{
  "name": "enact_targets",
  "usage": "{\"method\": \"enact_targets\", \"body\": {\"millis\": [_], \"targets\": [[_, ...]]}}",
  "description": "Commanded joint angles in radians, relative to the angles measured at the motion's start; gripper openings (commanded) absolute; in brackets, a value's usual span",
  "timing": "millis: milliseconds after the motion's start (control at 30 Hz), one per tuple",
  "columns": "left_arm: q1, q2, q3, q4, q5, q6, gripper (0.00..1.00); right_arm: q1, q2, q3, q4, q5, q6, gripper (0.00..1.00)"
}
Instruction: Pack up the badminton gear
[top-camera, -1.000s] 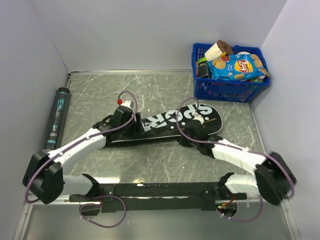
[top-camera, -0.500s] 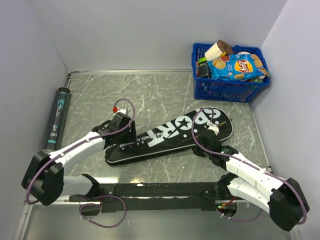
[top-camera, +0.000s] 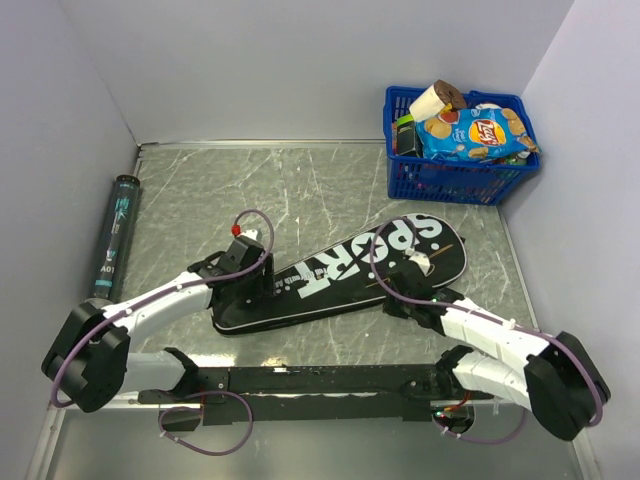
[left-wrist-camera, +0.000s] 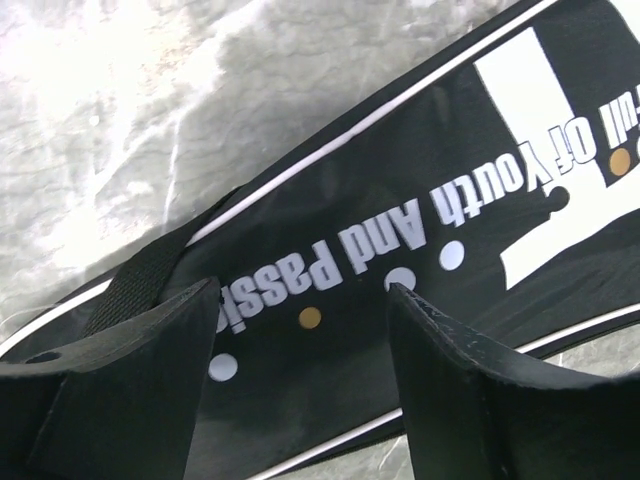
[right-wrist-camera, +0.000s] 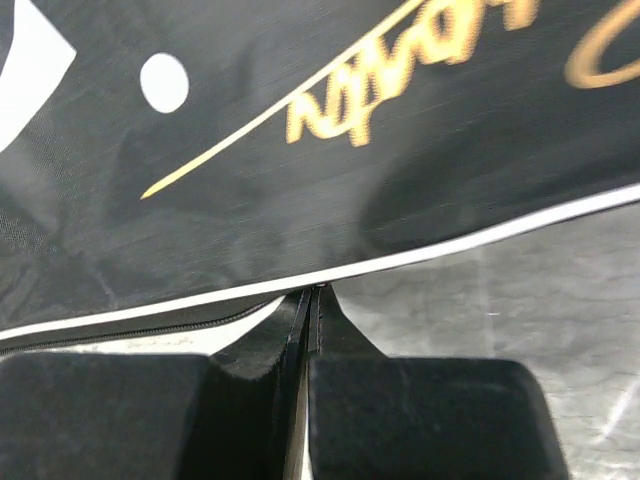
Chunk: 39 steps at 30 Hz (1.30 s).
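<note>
The black racket-shaped "SPORT" cover (top-camera: 340, 268) lies slantwise on the table, wide end to the right. My left gripper (top-camera: 260, 282) hangs low over its narrow end. In the left wrist view it (left-wrist-camera: 302, 290) is open, and the printed cover (left-wrist-camera: 450, 180) lies below the gap between its fingers. My right gripper (top-camera: 400, 288) is at the near edge of the wide end. It (right-wrist-camera: 315, 290) is shut, with its tips against the cover's (right-wrist-camera: 350, 150) white-piped rim beside the zipper. Whether they pinch anything thin is not visible. The black tube with teal print (top-camera: 115, 235) lies along the left wall.
A blue plastic basket (top-camera: 450, 180) of snack packets stands in the far right corner. Walls close the table on the left, back and right. A black rail (top-camera: 320, 380) joins the arm bases along the near edge.
The cover has swung to a steeper slant, its narrow end coming nearer and its wide end shifting right. The right arm drew back to the right with it. The left gripper stayed over the narrow end.
</note>
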Motion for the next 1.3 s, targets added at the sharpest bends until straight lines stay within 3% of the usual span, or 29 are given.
{"method": "enact_targets", "body": {"millis": [0,400,733,933,1267], "targets": [[-0.034,0.036,-0.037,0.043,0.059,-0.031,0.71,0.102,0.057,0.099,0.058,-0.001,0.047,0.0],[-0.078,0.05,-0.076,0.122,0.071,-0.074,0.69,0.46,0.394,0.372,0.127,0.013,0.176,0.0],[-0.094,-0.008,-0.083,0.129,0.08,-0.077,0.7,0.645,0.729,0.556,0.415,-0.158,0.253,0.0],[-0.097,-0.123,-0.047,0.096,0.079,-0.07,0.73,0.637,0.72,0.507,0.431,-0.09,0.294,0.0],[-0.097,-0.229,0.035,-0.119,-0.035,-0.112,0.78,0.447,0.574,0.3,0.446,-0.047,0.311,0.0]]}}
